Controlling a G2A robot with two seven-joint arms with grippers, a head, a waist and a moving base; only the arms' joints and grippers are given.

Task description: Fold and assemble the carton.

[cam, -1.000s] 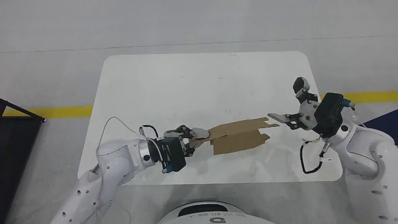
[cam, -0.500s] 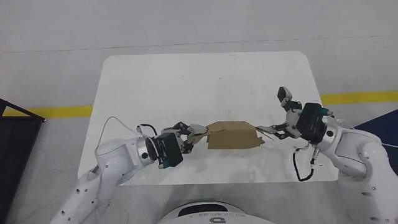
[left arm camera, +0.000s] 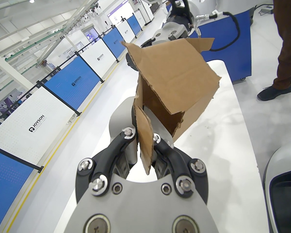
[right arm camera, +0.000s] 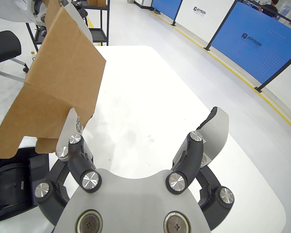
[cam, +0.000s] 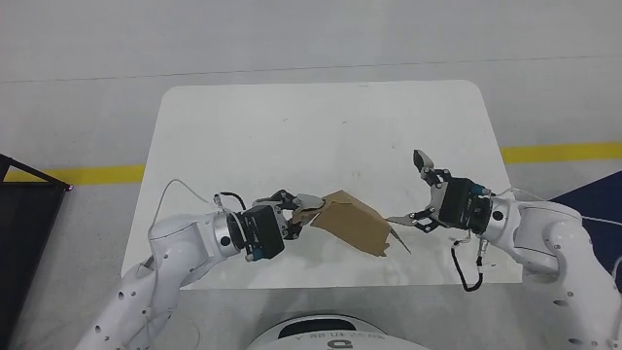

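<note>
Cardboard, brown and corrugated, makes up the partly opened carton [cam: 355, 226], which sits over the near part of the white, round-cornered table [cam: 292, 126], between the two grippers. It is tilted, with one broad panel facing up and its flaps sticking out at both ends. Whether its lower corner touches the tabletop I cannot tell.

The left gripper [cam: 309, 206] is pressed together on a narrow end flap. In the left wrist view that flap stands on edge between the black fingers [left arm camera: 171, 152] of the left gripper [left arm camera: 143, 137], and the carton [left arm camera: 174, 81] opens into a hollow sleeve beyond it, above the table [left arm camera: 223, 146].

The right gripper [cam: 403, 189] is at the carton's other end with its fingers spread wide. In the right wrist view one finger of this gripper [right arm camera: 145, 115] lies against the carton's [right arm camera: 60, 73] lower flap, while the other finger [right arm camera: 215, 122] is well apart from it, over bare table [right arm camera: 140, 86].
</note>
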